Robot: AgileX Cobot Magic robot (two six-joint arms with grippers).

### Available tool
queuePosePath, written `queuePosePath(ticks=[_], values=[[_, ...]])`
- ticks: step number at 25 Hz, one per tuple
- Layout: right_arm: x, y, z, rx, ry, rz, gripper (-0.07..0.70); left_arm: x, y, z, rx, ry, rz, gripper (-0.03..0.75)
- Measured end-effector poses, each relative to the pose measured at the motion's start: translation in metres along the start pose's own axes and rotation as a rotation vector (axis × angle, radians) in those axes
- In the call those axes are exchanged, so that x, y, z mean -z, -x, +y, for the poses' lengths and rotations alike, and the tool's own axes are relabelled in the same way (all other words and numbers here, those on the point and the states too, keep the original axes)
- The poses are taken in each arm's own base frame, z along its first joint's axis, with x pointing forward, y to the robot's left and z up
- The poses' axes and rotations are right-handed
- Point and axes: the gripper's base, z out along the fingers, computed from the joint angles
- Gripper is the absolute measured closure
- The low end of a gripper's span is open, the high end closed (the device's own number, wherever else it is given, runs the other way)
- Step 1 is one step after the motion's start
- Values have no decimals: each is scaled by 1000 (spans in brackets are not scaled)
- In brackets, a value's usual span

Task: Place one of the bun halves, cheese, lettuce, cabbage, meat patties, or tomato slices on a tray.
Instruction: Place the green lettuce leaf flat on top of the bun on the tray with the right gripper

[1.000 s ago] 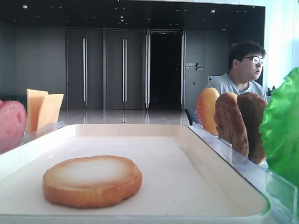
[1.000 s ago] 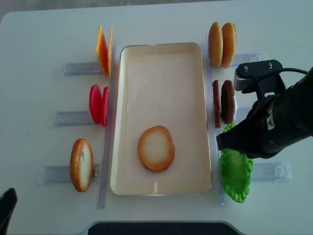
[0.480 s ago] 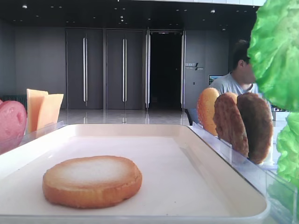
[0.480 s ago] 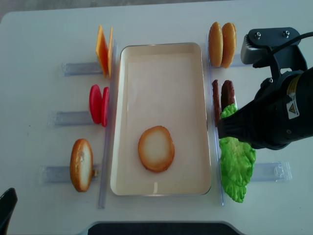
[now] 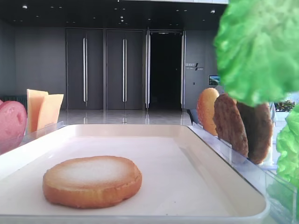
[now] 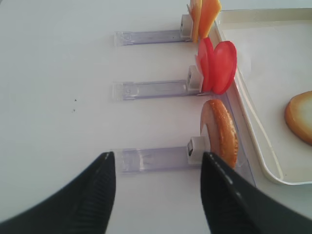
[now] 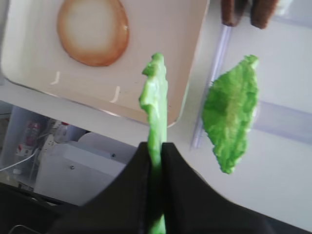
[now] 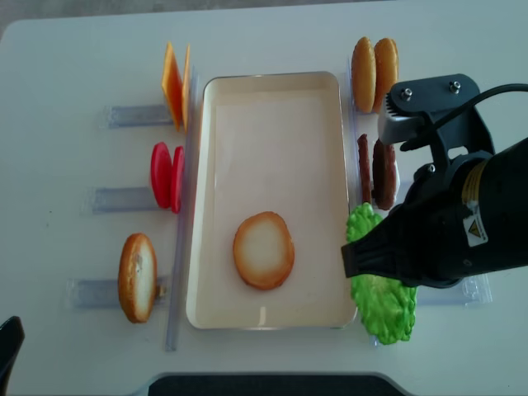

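White tabletop under bright light, and everything hangs off the cream tray point(image 8: 272, 91) in the middle. One bun half point(image 8: 263, 250) lies flat inside the tray, toward its near end, pale face up. Over the tray's right rim comes the right gripper point(image 7: 155, 151), jaws pinched tight on the edge of a lettuce leaf point(image 7: 155, 105) that stands edge-on, up in the air, just outside the tray's near right corner. A second green leaf point(image 7: 230, 114) stands beyond that same rim, in its clear rack. Further along the right rim stand the meat patties point(image 8: 377, 171), upright.

The risk here: it is a thin pinch on a floppy frill, so a quick swing toward the bun could shake the leaf loose short of the tray, or drop it draped over the rim. Carried low, its hanging edge might also catch the rim or brush the patties and tip them.

Off the tray's left side, the left gripper point(image 6: 156, 187) hovers with jaws apart, gripping nothing, near the upright bun point(image 6: 220, 131) in its rack
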Motion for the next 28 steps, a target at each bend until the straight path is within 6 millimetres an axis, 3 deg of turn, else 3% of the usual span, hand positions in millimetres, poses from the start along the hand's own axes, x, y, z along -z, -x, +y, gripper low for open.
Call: queuePosePath(ticks=[8,18,23,28], values=[[-13,11,34,53,256,-72,611,0,0,0,0,0,0,342],[-72,30,69,158,463,-50,611,0,0,0,-1,0,0,345],[-101,36,75,182,521,-31,611,0,0,0,-1,0,0,345],[-119,53,63,178,537,-63,611,0,0,0,-1,0,0,345]])
